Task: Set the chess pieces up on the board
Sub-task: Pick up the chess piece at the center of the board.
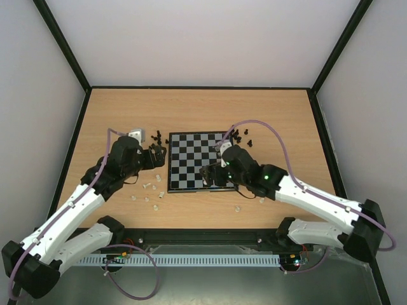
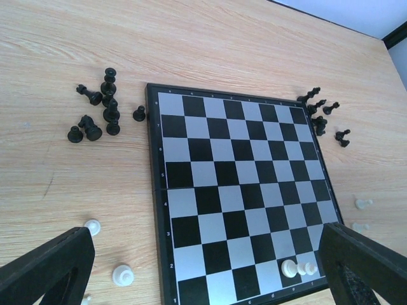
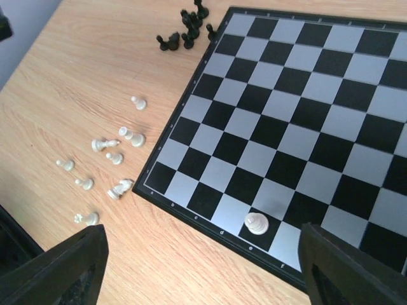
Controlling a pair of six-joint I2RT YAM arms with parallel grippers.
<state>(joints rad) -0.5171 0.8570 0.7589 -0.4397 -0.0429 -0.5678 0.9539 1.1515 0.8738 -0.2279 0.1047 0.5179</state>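
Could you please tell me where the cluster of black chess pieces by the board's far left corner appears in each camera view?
Top external: the black pieces lie just left of the board, at its far left corner.
Left wrist: upper left of the picture, left of that same corner.
Right wrist: at the top edge, left of centre, again beside the corner.
Shared landmark: the board's black-bordered far left corner.

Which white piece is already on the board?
The white piece on a dark square at the board's near edge; the other white pieces are on the table.
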